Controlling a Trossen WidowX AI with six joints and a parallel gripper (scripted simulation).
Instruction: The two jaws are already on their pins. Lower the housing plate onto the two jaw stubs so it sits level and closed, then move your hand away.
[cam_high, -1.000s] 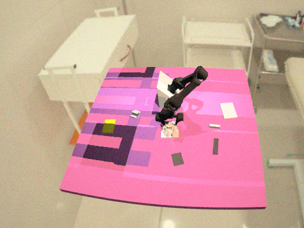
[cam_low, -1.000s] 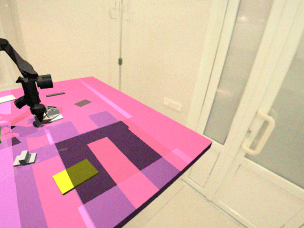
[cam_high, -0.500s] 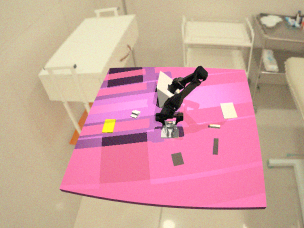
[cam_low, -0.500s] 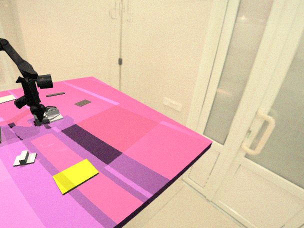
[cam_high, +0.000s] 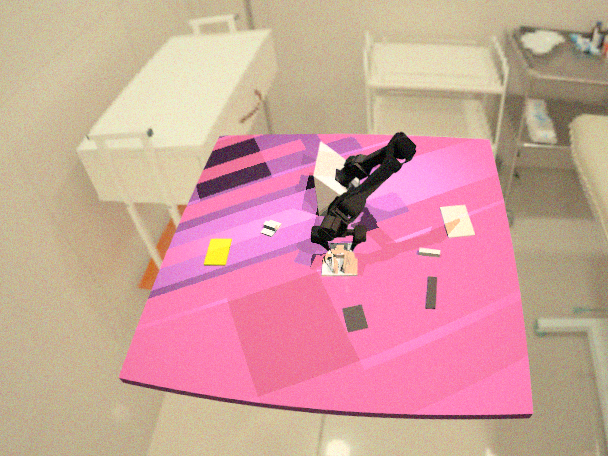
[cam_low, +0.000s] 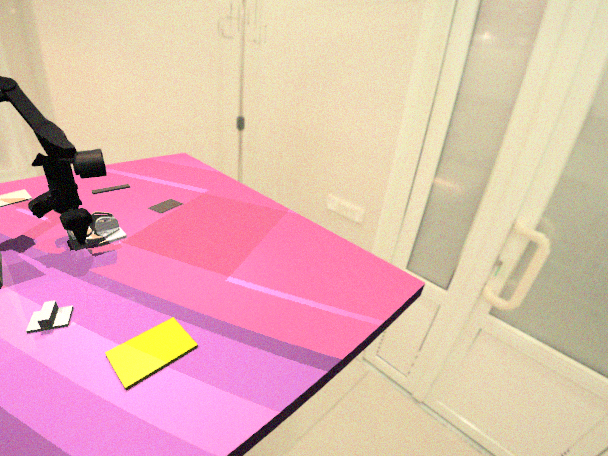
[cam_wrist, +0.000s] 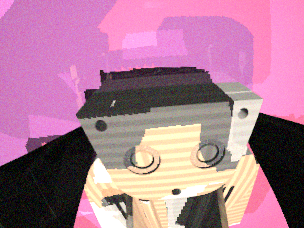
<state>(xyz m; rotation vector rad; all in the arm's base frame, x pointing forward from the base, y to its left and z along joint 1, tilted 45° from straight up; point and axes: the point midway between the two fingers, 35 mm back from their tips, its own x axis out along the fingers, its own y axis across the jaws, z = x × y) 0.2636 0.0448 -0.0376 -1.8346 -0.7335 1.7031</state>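
Observation:
The housing plate (cam_high: 341, 248) (cam_wrist: 175, 145), grey and cream with two ringed holes, lies over the jaws at the white base (cam_high: 327, 272) (cam_low: 119, 235). Round stub-like shapes show in both holes in the wrist view. The cream jaws (cam_high: 351, 263) (cam_wrist: 244, 187) reach out from under the plate's near edge. My gripper (cam_high: 341, 243) (cam_low: 85, 237) (cam_wrist: 170, 126) is open, its black fingers at the plate's left and right ends with the plate between them. Whether the plate sits fully down and level cannot be told; its underside is hidden.
A pale upright block (cam_high: 327, 167) stands behind the arm. A yellow slab (cam_high: 217, 251) (cam_low: 151, 351) and a small white stepped piece (cam_high: 270, 228) (cam_low: 49, 316) lie left. Dark tiles (cam_high: 355, 318) (cam_high: 431, 292), a white bar (cam_high: 429, 252) and a cream tile (cam_high: 463, 220) lie elsewhere.

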